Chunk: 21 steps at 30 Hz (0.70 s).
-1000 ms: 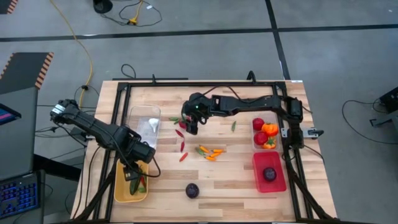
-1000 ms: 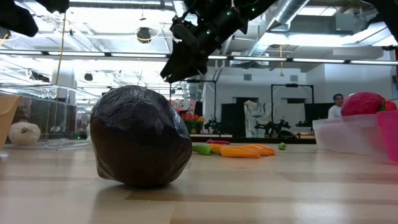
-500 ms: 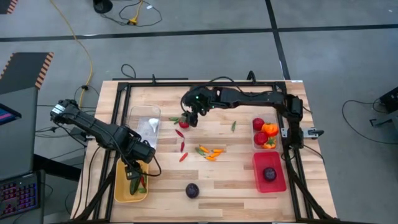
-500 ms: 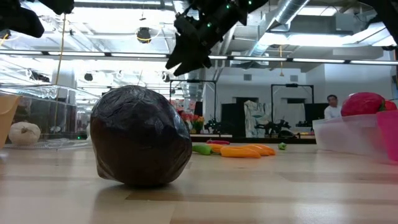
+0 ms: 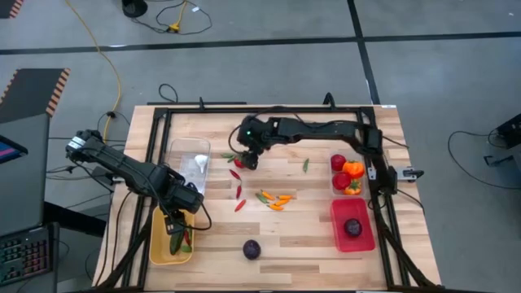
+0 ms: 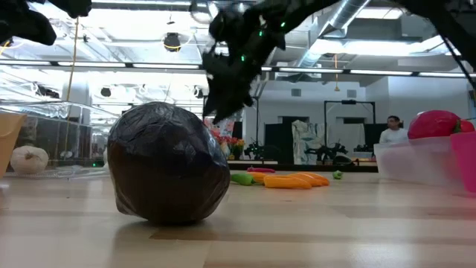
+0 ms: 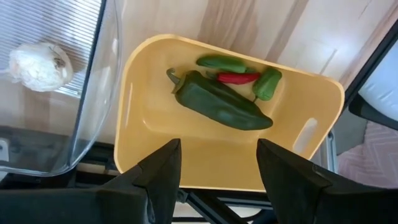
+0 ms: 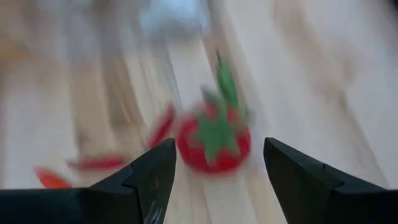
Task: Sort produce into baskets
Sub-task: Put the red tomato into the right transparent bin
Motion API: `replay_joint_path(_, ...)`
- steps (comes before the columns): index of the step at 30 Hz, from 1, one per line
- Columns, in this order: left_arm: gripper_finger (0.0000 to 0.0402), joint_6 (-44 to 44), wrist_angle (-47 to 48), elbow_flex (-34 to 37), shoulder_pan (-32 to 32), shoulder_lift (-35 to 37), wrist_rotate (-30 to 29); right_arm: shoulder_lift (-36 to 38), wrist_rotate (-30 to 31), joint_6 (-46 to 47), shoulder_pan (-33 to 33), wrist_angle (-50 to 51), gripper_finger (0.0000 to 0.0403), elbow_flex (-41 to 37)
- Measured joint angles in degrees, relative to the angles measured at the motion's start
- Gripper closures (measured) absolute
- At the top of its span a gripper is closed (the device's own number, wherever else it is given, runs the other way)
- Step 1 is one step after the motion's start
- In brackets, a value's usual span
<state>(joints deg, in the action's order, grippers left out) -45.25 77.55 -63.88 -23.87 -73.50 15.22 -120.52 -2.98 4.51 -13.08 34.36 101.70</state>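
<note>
The right gripper (image 5: 247,156) hangs over the far-left part of the wooden surface (image 5: 309,236), its fingers (image 8: 149,180) spread apart with nothing between them. A red tomato (image 8: 214,138) with a green stem lies on the boards ahead of those fingers, roughly in line with the gap between them — in the high view it sits at (image 5: 241,163), partly under the gripper's tip. Thin red chillies (image 5: 239,193) lie scattered just beside it, toward the near edge. Near the middle of the surface there is a small cluster of orange and green chillies (image 5: 275,199), and one green chilli (image 5: 306,165) lies apart on the right. A dark purple round (image 5: 251,249) sits alone near the front edge. The left gripper (image 5: 177,230) hovers above the yellow basket (image 7: 186,155), its fingers (image 7: 163,177) also apart and empty; in that basket lie a large dark green pepper (image 7: 221,107), two smaller green chillies and a red one. The clear basket (image 5: 187,161) just beyond it holds a white garlic (image 7: 38,66). On the right side a second clear basket (image 5: 334,181) holds tomatoes and an orange pepper (image 5: 352,169) — the red basket (image 5: 352,225) next to it holds one dark purple round.
</note>
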Motion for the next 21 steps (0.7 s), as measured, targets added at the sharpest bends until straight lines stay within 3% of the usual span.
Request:
replay_joint_path(13,0.0206,1.5,-0.1,0.0,0.3,0.0,-2.3,-12.1,-0.1,-1.9,-0.1,8.1,0.0132,12.6)
replay_joint_path(21,0.0206,1.5,-0.1,0.0,0.3,0.0,-3.8,-13.6,-0.2,-2.0,0.2,8.6,0.0132,13.9)
